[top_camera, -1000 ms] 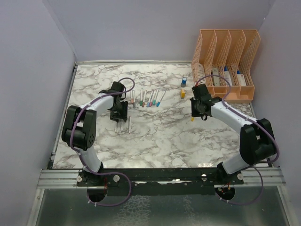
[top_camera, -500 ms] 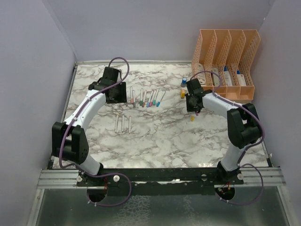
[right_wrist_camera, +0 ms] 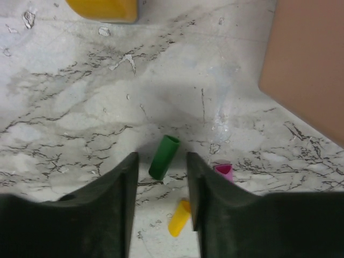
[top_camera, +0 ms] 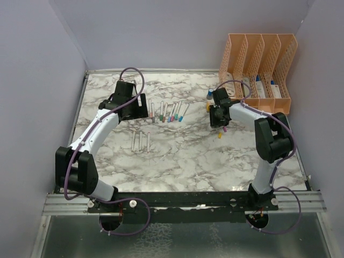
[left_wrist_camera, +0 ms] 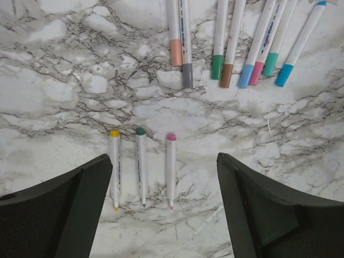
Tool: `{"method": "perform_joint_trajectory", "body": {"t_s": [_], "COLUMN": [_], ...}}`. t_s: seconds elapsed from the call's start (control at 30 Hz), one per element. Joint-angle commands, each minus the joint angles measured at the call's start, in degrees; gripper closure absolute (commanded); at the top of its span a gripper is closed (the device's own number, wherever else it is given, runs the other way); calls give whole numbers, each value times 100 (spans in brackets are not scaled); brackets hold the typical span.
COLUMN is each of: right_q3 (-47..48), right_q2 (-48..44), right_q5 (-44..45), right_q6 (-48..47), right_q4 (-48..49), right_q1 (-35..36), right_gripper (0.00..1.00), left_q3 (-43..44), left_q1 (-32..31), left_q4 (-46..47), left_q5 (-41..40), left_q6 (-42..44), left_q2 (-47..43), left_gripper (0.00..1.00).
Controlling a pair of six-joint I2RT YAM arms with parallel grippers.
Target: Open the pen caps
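While the left gripper (left_wrist_camera: 163, 158) hangs wide open and empty above three uncapped pens (left_wrist_camera: 141, 166), the right gripper (right_wrist_camera: 160, 161) is part open. It straddles a loose green cap (right_wrist_camera: 164, 157) lying on the marble table (right_wrist_camera: 70, 107), with gaps on both sides and no pinch. Yellow cap (right_wrist_camera: 178, 217) and pink cap (right_wrist_camera: 223, 172) lie just beside. Capped pens (left_wrist_camera: 234, 43) sit in a row further off. A second ago the left sat low by the uncapped pens with jaws narrower, and the right was closed. Both have opened since, and the left arm has pulled toward the far side.
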Motion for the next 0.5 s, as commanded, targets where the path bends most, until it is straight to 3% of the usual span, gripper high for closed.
{"method": "perform_joint_trajectory", "body": {"t_s": [0.0,0.13,0.47], "right_q3": [101,147,712], "right_q2": [-13,-171,-424], "right_q5": [-199,-237,-675], "right_q6": [-13,1,-10], "right_q4": [112,109,145], "right_q1": [-30,-33,209], "right_gripper": [50,41,37], "left_q3": [-65,-109,-423], "left_q1": [-44,-44,-40], "left_q4": [417,523,1038], "left_q5": [120,108,280], "left_q6": [-187,-286,-566], "left_q2": [-271,-325,-498], "left_gripper": [16,1,1]}}
